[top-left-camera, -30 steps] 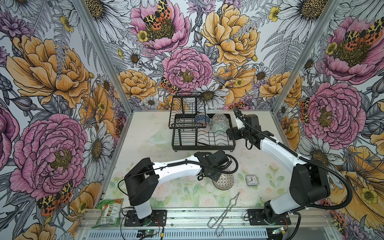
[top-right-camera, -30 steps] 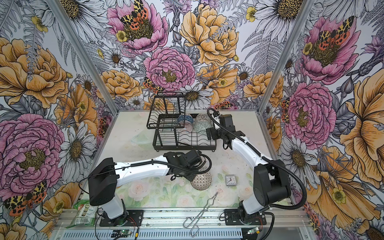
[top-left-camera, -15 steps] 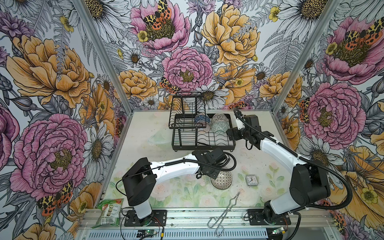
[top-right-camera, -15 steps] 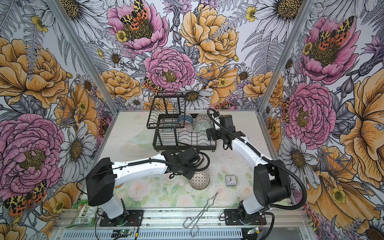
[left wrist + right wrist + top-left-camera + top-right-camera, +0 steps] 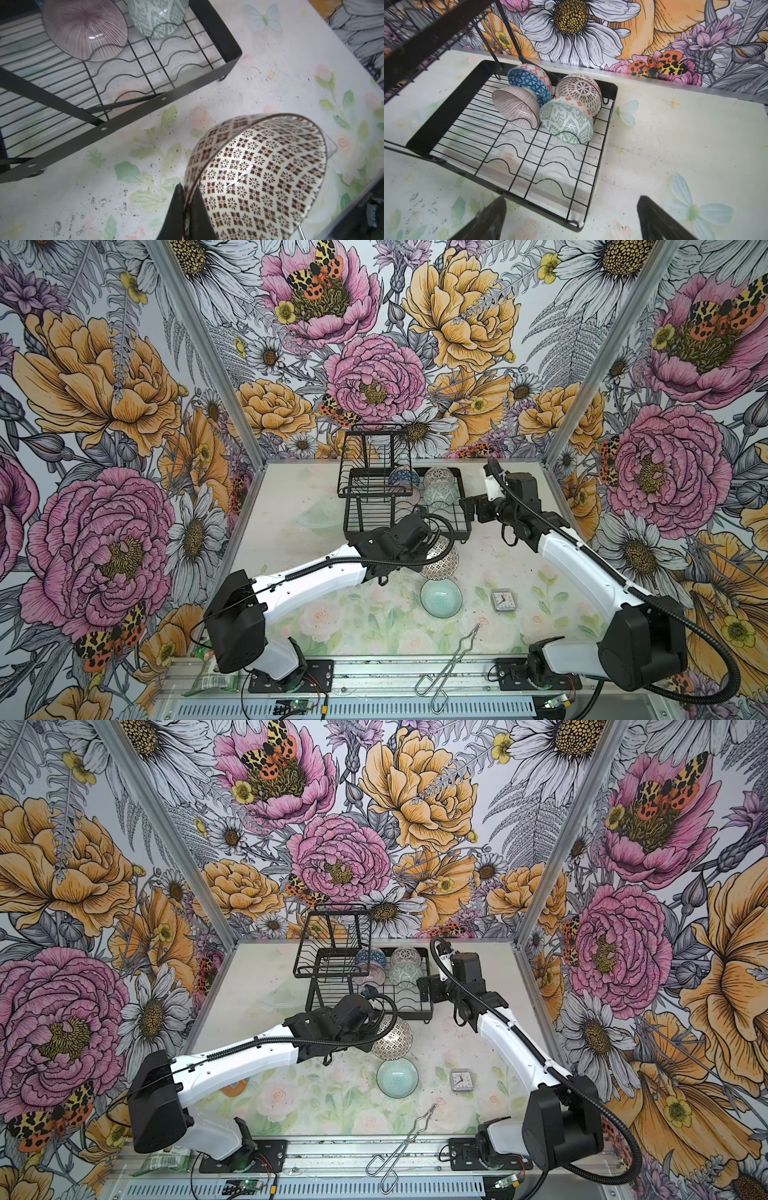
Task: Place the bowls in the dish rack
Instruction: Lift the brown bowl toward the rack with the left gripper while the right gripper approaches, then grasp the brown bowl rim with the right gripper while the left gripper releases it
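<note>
Left end effector (image 5: 188,207) is clamped on the rim of the black-white mosaic bowl (image 5: 259,176), which is tilted just off the dish rack's (image 5: 124,116) front edge. The empty slots look like they're right ahead. Right end effector (image 5: 570,205) gapes wide and empty beside the rack. Mint bowl (image 5: 440,598) sits farther out on the counter (image 5: 519,572).

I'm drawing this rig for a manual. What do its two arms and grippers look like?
Both the left arm and right arm have glossy white links with bulky black joints. A ribbed black cable loops along each. The left gripper and right gripper have flat, tapered black jaws.
</note>
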Controlling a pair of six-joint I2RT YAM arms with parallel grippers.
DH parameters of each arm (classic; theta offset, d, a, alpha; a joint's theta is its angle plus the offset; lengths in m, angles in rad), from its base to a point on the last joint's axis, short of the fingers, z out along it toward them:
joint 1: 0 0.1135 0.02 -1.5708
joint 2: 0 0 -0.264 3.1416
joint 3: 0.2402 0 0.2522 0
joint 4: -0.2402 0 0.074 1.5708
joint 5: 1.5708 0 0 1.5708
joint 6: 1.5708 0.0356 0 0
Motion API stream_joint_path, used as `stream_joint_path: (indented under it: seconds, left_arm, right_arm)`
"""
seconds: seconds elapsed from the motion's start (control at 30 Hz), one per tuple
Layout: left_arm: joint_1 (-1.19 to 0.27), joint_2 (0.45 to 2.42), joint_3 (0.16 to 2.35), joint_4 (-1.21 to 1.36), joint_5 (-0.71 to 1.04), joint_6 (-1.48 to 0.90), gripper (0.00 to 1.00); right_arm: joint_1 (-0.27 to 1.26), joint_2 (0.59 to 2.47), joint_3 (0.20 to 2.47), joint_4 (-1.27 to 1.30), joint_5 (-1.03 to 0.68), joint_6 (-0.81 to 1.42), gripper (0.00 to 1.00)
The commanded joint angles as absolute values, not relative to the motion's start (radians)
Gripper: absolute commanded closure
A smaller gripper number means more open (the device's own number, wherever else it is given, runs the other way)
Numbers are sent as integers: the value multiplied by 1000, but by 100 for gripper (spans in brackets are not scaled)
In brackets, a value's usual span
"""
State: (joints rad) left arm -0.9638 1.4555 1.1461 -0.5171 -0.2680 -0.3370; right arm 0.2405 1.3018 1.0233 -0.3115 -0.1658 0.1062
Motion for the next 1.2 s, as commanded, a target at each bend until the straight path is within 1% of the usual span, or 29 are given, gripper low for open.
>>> stream_joint_path:
  seconds: [0.0, 0.1, 0.23, 0.4, 0.53, 0.63, 0.83, 1.03, 1.17]
  left_arm:
    - [-954, 1381, 1086, -211, -413, -278, 100]
    - [-939, 1355, 1048, -116, -468, -266, 100]
    - [-919, 1335, 1010, -31, -513, -265, 100]
    - [-878, 1339, 997, 17, -501, -293, 100]
    - [-867, 1351, 1000, 67, -473, -283, 100]
    - [-865, 1359, 998, 108, -451, -278, 100]
    - [-864, 1369, 986, 150, -434, -274, 100]
    - [-859, 1379, 985, 156, -415, -278, 100]
    - [-859, 1387, 988, 160, -404, -281, 100]
  right_arm:
    - [234, 1219, 1001, -315, -273, 161, 0]
    - [243, 1167, 997, -314, -370, 187, 1]
    - [287, 1123, 995, -313, -422, 202, 0]
    - [380, 1147, 1010, -311, -402, 198, 1]
    - [418, 1220, 1037, -300, -368, 205, 1]
    - [431, 1280, 1065, -288, -342, 221, 3]
    - [449, 1357, 1107, -255, -305, 248, 14]
    - [450, 1366, 1106, -218, -282, 280, 31]
    - [451, 1368, 1106, -203, -284, 288, 40]
